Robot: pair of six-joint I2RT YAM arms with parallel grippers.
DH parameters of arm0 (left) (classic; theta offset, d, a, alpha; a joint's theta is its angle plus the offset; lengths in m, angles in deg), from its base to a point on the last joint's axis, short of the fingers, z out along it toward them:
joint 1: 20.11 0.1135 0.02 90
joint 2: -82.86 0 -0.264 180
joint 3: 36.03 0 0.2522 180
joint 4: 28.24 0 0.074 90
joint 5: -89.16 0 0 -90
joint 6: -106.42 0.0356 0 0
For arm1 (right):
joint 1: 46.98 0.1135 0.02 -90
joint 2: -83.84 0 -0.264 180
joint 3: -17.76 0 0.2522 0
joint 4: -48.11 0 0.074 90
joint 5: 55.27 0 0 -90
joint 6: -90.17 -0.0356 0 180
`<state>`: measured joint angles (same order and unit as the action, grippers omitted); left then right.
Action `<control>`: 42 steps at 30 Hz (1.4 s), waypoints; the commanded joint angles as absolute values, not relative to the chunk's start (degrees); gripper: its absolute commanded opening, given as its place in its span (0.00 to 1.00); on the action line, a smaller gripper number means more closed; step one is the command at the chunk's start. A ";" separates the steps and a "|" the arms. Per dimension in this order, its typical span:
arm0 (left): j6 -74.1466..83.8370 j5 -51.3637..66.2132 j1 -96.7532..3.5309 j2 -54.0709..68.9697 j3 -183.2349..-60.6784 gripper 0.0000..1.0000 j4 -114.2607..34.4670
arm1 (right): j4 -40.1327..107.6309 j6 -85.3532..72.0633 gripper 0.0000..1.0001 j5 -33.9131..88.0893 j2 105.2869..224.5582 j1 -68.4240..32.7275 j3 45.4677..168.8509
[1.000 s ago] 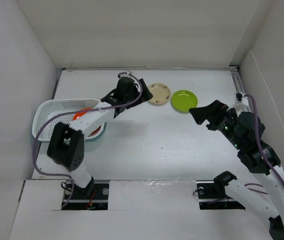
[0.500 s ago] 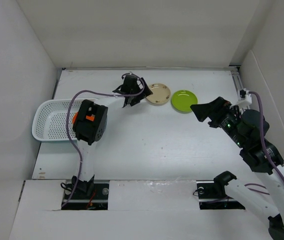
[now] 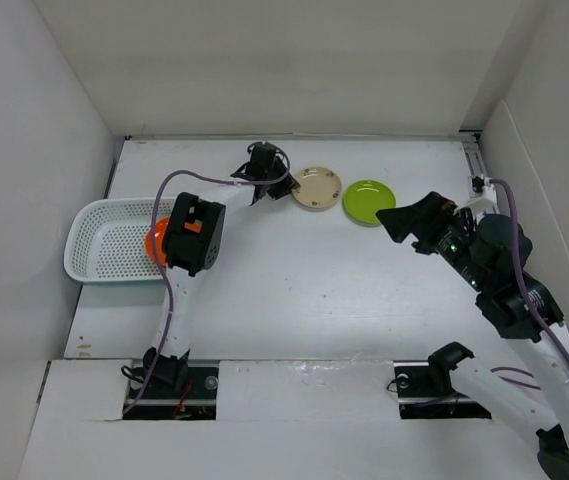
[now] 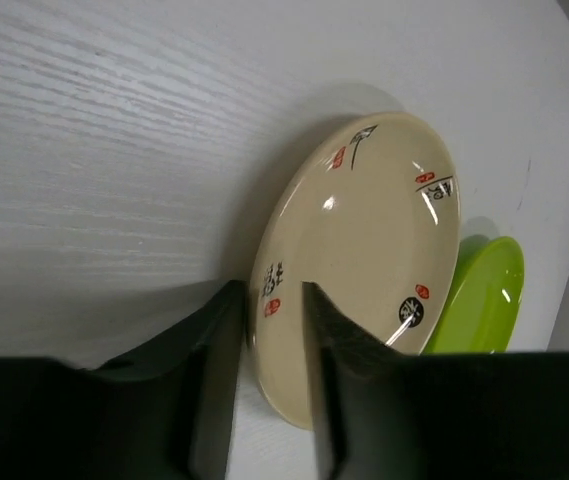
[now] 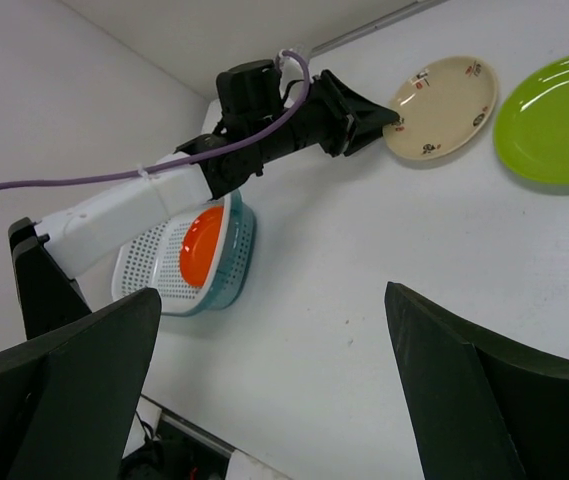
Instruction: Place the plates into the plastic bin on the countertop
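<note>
A beige plate (image 3: 319, 187) with dark and red marks lies at the back of the countertop (image 3: 304, 290). My left gripper (image 3: 286, 190) is shut on its left rim. In the left wrist view the two fingers (image 4: 214, 360) straddle the beige plate (image 4: 364, 240) at its edge, where the left gripper (image 4: 272, 296) pinches it. A lime green plate (image 3: 369, 201) lies just right of it. The white perforated bin (image 3: 89, 225) sits at the left with an orange plate (image 3: 154, 243) leaning inside. My right gripper (image 3: 396, 226) hovers open near the green plate, with nothing between its fingers.
White walls bound the countertop on the left, back and right. The left arm's purple cable (image 3: 169, 200) loops over the bin's right end. In the right wrist view the bin (image 5: 154, 270) and orange plate (image 5: 202, 245) sit far left of the right gripper (image 5: 272, 292).
The left arm's elbow shifted over the bin. Its gripper reached the beige plate's left rim and closed on it. The right gripper barely shifted and stays open.
</note>
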<state>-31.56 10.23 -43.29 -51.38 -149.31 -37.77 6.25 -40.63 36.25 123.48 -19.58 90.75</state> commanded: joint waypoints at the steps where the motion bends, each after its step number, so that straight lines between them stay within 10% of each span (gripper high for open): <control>1: -30.25 13.30 -43.58 -54.51 -152.35 0.19 -42.26 | 9.12 -39.91 1.00 35.78 124.27 -19.90 92.26; 4: -30.25 13.31 -43.58 -56.18 -155.95 0.00 -44.80 | 9.65 -39.91 1.00 35.78 124.27 -19.90 92.26; 18: -29.72 2.15 -37.44 -24.12 -143.22 0.00 -50.42 | 14.65 -43.15 1.00 38.60 128.30 -21.66 83.39; 33: -32.53 1.03 -6.85 13.30 -108.51 0.00 -55.35 | 22.74 -49.58 1.00 30.77 141.75 -43.19 75.56; 42: -30.42 -2.68 -4.29 15.00 -102.79 0.00 -58.00 | 27.66 -49.05 1.00 21.90 145.28 -54.53 71.60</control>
